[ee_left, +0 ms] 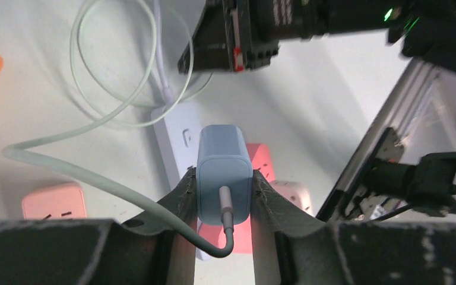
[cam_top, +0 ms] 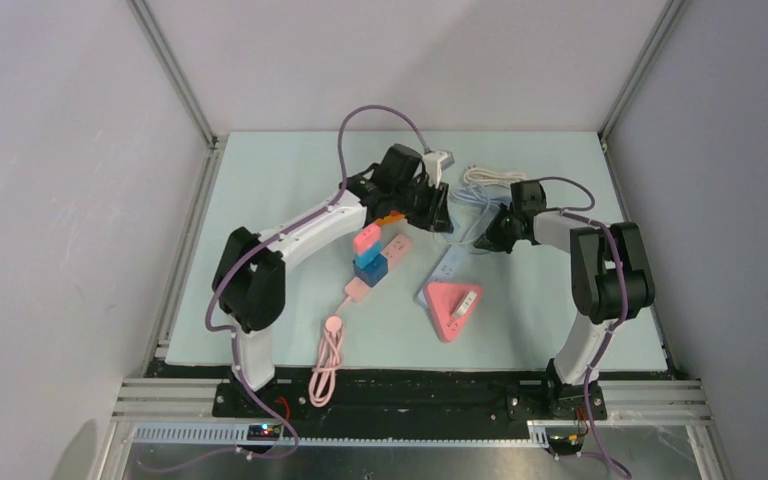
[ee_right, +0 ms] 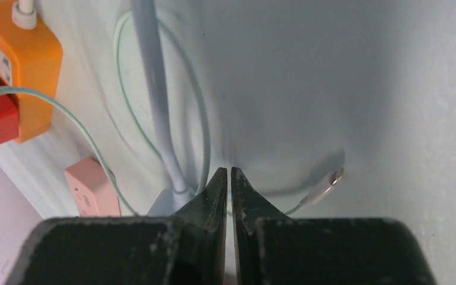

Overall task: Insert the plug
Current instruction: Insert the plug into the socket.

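**Plug** [ee_left: 222, 148]: pale blue charger block. It is clamped between the fingers of the left claw [ee_left: 224, 180], cable end toward the wrist. The prongs are hidden on the far side. It hangs over the white strip [ee_left: 175, 141], well clear of it.

**Cable** [ee_left: 89, 175]: pale green. It runs from the plug's back, out past the strip, and loops on the tabletop [cam_top: 290, 180] beyond the strip.

**Right claw** [ee_right: 230, 176]: fingers together, nothing seen between them. It sits low beside the strip's cord end, among the cable loops.

**Strip**: lies loose, and no claw holds it.

**Hazards, as judged:**
- The prongs are out of sight, so they may meet the strip's face off its holes and skid.
- An unbraced strip may slide or tip under the push.
- A tilted plug could twist within the claw.
- The slack cable beside the strip could catch on the right claw and drag the plug askew.
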Controlling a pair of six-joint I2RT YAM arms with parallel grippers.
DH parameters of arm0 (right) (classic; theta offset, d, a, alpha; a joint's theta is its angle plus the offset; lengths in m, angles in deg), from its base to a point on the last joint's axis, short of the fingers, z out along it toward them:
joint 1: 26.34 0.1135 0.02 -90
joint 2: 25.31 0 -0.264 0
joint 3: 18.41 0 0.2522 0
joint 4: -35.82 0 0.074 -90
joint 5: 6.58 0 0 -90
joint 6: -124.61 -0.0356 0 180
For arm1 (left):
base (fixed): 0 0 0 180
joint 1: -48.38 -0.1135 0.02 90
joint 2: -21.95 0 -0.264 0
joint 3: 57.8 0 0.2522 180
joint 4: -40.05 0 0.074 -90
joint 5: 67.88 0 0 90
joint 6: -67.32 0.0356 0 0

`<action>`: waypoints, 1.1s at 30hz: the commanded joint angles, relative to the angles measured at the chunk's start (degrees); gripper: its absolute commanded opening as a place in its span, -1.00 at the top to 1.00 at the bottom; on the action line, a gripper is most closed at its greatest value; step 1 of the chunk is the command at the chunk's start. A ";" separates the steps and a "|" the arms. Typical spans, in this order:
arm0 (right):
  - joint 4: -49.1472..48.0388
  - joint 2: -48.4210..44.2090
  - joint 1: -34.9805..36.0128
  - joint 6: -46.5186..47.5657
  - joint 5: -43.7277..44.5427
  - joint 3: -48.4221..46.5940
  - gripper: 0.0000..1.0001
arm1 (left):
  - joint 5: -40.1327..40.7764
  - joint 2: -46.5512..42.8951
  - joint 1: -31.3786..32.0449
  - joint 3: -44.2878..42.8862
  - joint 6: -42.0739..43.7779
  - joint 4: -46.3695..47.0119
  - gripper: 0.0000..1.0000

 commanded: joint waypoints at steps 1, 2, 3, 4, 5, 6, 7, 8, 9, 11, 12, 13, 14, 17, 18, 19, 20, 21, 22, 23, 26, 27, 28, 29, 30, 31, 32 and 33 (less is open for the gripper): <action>-5.45 2.06 -0.92 -2.01 1.24 -1.47 0.83 | 4.11 1.17 2.36 1.41 5.86 -3.75 1.00; -5.57 2.31 -1.09 -2.14 1.09 -1.79 0.83 | 5.13 1.36 2.71 1.62 6.35 -4.27 1.00; -5.63 2.65 -1.14 -2.30 0.86 -1.95 0.83 | 5.67 1.61 3.41 1.70 7.18 -5.45 1.00; -5.66 2.78 -1.16 -2.37 0.81 -2.19 0.83 | 6.53 1.67 3.72 2.22 7.58 -5.91 1.00; -5.67 2.90 -1.14 -2.46 0.68 -2.29 0.83 | 6.85 1.67 4.28 2.62 7.69 -6.50 1.00; -5.69 2.90 -1.12 -2.53 0.43 -2.43 0.83 | 7.53 1.70 4.46 3.46 7.73 -6.83 1.00; -5.68 2.95 -1.07 -2.57 0.38 -2.45 0.83 | 7.79 1.70 4.84 3.85 7.77 -7.43 1.00; -5.69 2.93 -1.06 -2.60 0.33 -2.47 0.82 | 8.20 1.80 5.05 4.34 7.79 -7.78 1.00; -5.70 2.98 -1.00 -2.65 0.28 -2.47 0.82 | 8.43 2.10 5.47 4.29 7.84 -8.85 1.00; -5.52 3.18 -0.82 -2.69 0.09 -2.47 0.82 | 9.52 2.75 5.90 3.72 8.07 -10.28 1.00; -5.30 3.29 -0.71 -2.76 -0.07 -2.47 0.83 | 9.80 3.07 6.14 3.04 8.02 -11.06 1.00; -5.28 3.32 -0.73 -2.78 -0.14 -2.45 0.83 | 10.24 3.95 6.27 2.18 8.00 -11.48 1.00; -5.22 3.47 -0.65 -2.81 -0.19 -2.42 0.83 | 10.90 4.47 6.52 1.59 7.83 -12.50 1.00; -5.28 3.37 -0.53 -2.86 -0.47 -2.47 0.84 | 14.52 6.67 6.91 -1.06 7.33 -13.78 1.00; -5.27 3.29 -0.52 -2.92 -0.65 -2.47 0.84 | 15.06 6.97 6.94 -1.53 6.89 -14.00 1.00; -5.27 3.23 -0.48 -2.94 -0.74 -2.41 0.84 | 15.98 7.52 6.98 -2.52 6.78 -14.10 1.00; -5.18 3.08 -0.44 -2.89 -0.80 -2.40 0.84 | 16.32 8.01 6.98 -3.05 6.58 -14.23 1.00; -5.13 2.99 -0.42 -2.81 -0.73 -2.46 0.84 | 16.53 8.21 7.00 -4.04 6.51 -14.34 1.00; -4.97 2.87 -0.37 -2.71 -0.64 -2.45 0.85 | 16.74 8.55 7.01 -4.47 6.45 -14.49 1.00; -4.71 2.72 -0.40 -2.51 -0.65 -2.46 0.85 | 16.88 8.74 6.97 -5.05 6.28 -14.55 1.00; -4.37 2.57 -0.36 -2.35 -0.74 -2.47 0.86 | 17.65 9.25 6.98 -5.38 5.90 -14.76 1.00; -4.29 2.56 -0.34 -2.33 -0.80 -2.43 0.86 | 17.68 9.31 7.00 -5.08 5.81 -14.86 1.00; -4.29 2.52 -0.28 -2.34 -0.81 -2.44 0.86 | 17.42 9.40 6.99 -4.61 5.80 -14.88 1.00; -4.21 2.57 -0.26 -2.35 -0.93 -2.46 0.86 | 17.26 9.43 6.99 -4.40 5.79 -14.96 1.00; -4.25 2.56 -0.28 -2.35 -1.03 -2.47 0.86 | 16.88 9.45 7.00 -4.07 5.96 -14.97 1.00; -4.35 2.58 -0.30 -2.35 -1.06 -2.47 0.86 | 16.68 9.53 6.97 -3.96 6.09 -15.05 1.00; -4.32 2.61 -0.32 -2.39 -1.08 -2.43 0.86 | 16.05 9.54 6.99 -3.87 6.41 -15.15 1.00; -4.26 2.64 -0.27 -2.38 -1.13 -2.41 0.86 | 15.70 9.52 6.96 -3.81 6.53 -15.22 1.00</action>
